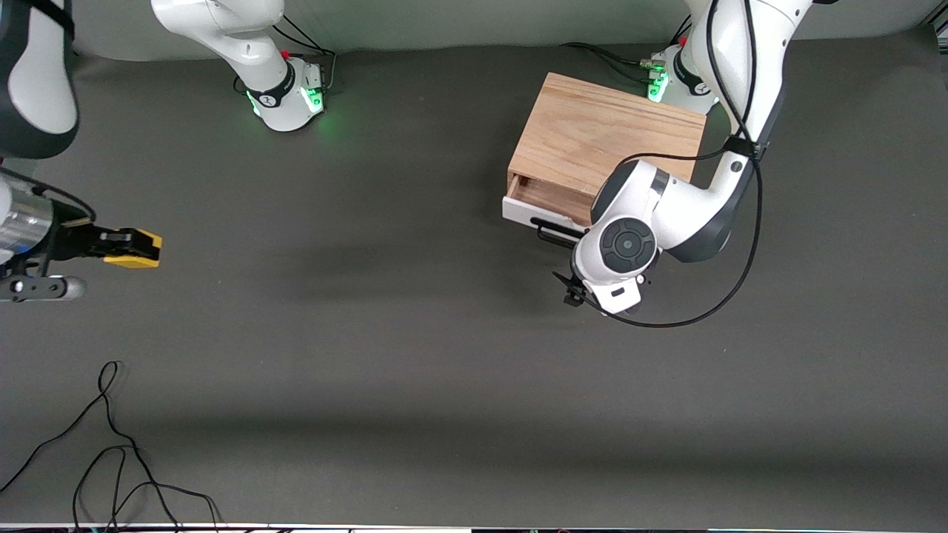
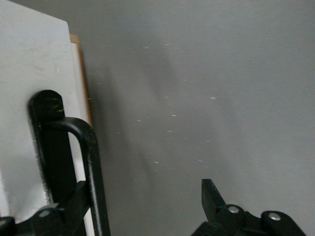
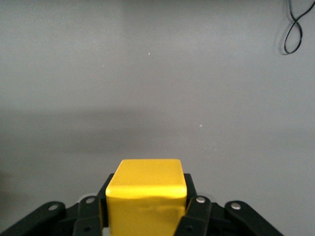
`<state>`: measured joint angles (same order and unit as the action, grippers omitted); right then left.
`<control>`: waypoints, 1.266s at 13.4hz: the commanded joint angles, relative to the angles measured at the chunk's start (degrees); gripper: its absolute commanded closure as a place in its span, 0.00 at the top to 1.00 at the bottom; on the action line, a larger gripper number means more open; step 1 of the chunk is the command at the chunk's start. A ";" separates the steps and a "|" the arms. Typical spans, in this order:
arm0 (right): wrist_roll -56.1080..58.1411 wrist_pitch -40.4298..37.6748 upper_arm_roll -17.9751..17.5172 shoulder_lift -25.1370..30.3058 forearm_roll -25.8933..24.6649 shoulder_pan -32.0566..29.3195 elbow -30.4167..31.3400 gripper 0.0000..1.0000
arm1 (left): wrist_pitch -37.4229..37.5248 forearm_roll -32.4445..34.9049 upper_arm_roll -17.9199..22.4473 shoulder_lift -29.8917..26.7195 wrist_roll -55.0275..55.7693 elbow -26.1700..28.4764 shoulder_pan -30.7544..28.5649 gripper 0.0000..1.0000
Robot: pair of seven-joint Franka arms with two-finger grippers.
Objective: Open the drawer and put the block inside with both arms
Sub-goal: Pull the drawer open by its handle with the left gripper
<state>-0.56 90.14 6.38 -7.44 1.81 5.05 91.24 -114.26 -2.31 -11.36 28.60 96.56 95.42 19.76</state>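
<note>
Progress: wide shallow wooden drawer with white front panel only cracked open from the light oak box, a narrow strip of the interior showing. Opening still too shallow to drop anything in, by the look of it. Small bright yellow cube already picked up, not yet anywhere near the box.

Left gripper at the long black bar handle, just in front of the drawer at the left arm's end of the table. Fingers spread wide apart; one finger standing free over bare mat, the other down at the handle's post, touching or just beside it, hard to say which. No firm clamp on the bar visible.

Right gripper over the mat at the right arm's end of the table, well apart from the box. Fingers closed tight on the cube, pressing two of its faces.

Left to do: pull drawer further out, carry cube across, release inside.
</note>
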 commanded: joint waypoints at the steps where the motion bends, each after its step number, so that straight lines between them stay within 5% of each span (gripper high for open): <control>1: -2.16 3.63 0.21 5.49 -1.19 0.93 7.17 0.28 | -4.21 1.60 0.11 0.32 0.03 -0.76 0.45 1.00; 13: -2.07 11.81 0.30 8.40 -1.10 0.93 14.75 0.28 | -15.38 9.25 -0.06 -0.12 0.12 -0.85 0.90 1.00; 17: -2.07 11.46 0.39 8.40 -1.54 0.93 14.75 0.28 | -12.50 9.25 0.02 -0.56 -0.41 -7.95 0.02 1.00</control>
<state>-1.35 101.11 6.49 -0.83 1.69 5.58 104.47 -129.65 6.04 -11.58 28.63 96.41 91.75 20.03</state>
